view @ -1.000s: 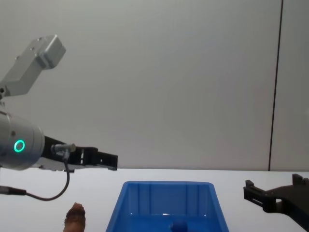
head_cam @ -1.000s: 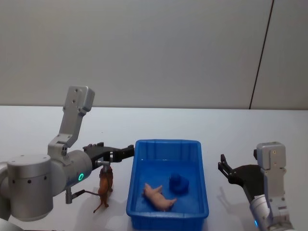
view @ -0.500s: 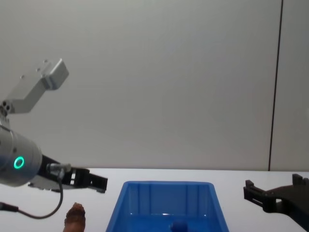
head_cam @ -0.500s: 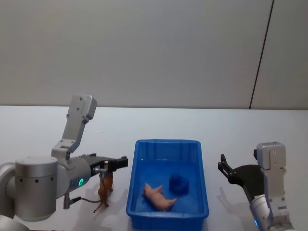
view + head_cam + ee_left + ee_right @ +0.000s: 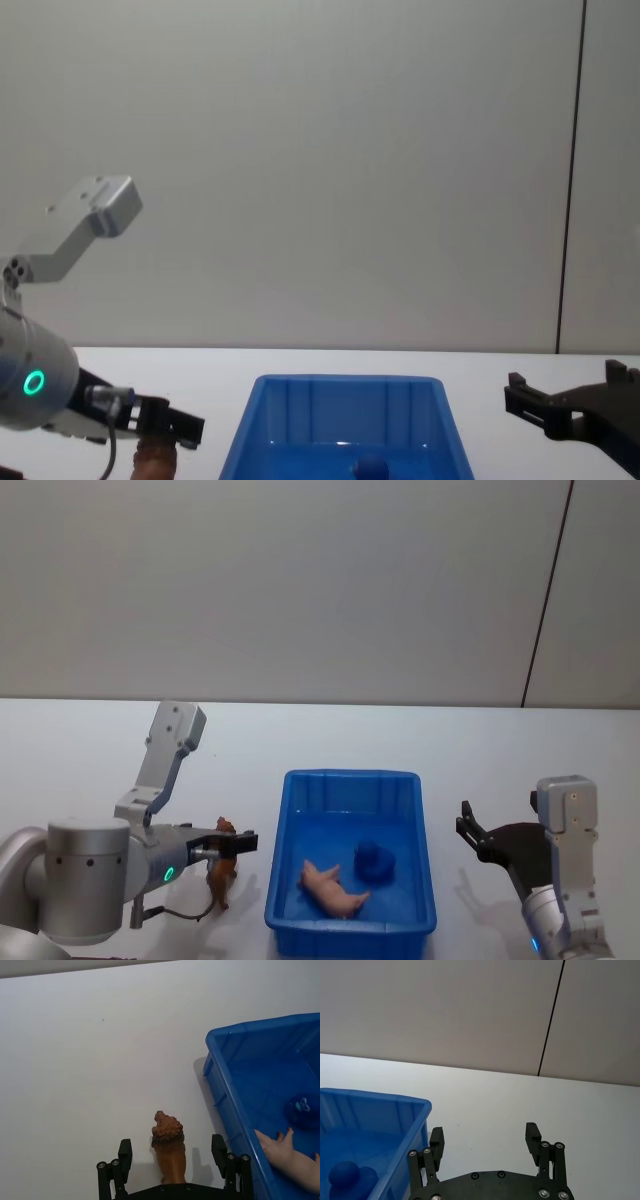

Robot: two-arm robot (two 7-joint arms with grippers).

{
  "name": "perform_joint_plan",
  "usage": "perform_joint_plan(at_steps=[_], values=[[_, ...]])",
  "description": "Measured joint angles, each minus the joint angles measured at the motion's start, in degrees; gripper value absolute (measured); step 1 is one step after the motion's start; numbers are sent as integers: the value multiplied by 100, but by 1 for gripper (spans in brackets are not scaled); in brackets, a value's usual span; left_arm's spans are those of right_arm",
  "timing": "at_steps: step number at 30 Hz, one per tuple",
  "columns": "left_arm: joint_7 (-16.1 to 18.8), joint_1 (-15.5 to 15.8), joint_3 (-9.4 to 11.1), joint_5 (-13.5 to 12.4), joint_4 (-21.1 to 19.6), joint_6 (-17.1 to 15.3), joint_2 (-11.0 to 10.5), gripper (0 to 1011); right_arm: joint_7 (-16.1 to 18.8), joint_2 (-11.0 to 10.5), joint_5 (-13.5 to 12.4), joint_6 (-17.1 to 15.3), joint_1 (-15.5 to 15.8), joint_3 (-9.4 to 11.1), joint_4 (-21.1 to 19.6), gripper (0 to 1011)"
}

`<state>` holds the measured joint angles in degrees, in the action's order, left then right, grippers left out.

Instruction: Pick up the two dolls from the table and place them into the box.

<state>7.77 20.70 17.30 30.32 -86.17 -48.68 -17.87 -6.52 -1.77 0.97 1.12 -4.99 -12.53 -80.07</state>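
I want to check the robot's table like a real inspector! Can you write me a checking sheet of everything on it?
Surface: white table, flat and plain.
Job's things: brown lion doll stands on the table beside the blue box, outside it. Dark-blue doll sits inside the box.
Clutter: a pink figure lies in the box beside the blue doll.
Grippers: left gripper is open, one finger on each side of the lion, not touching it. Right gripper is open over bare table on the box's other side, holding nothing.
Cables: a thin grey cable loops under the left wrist.
Surroundings: plain grey wall with one dark vertical seam.
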Motion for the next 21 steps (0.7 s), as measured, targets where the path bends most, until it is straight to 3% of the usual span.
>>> perform_joint_plan(at_steps=[11, 15, 21], values=[[-136, 41, 3, -142, 263, -15, 25, 1002, 0, 0, 0, 0, 0, 0, 0, 1001], [-213, 57, 3, -177, 345, 4, 32, 953, 0, 0, 0, 0, 0, 0, 0, 1001], [-360, 88, 2, -218, 498, 28, 54, 796, 0, 0, 0, 0, 0, 0, 0, 1001]])
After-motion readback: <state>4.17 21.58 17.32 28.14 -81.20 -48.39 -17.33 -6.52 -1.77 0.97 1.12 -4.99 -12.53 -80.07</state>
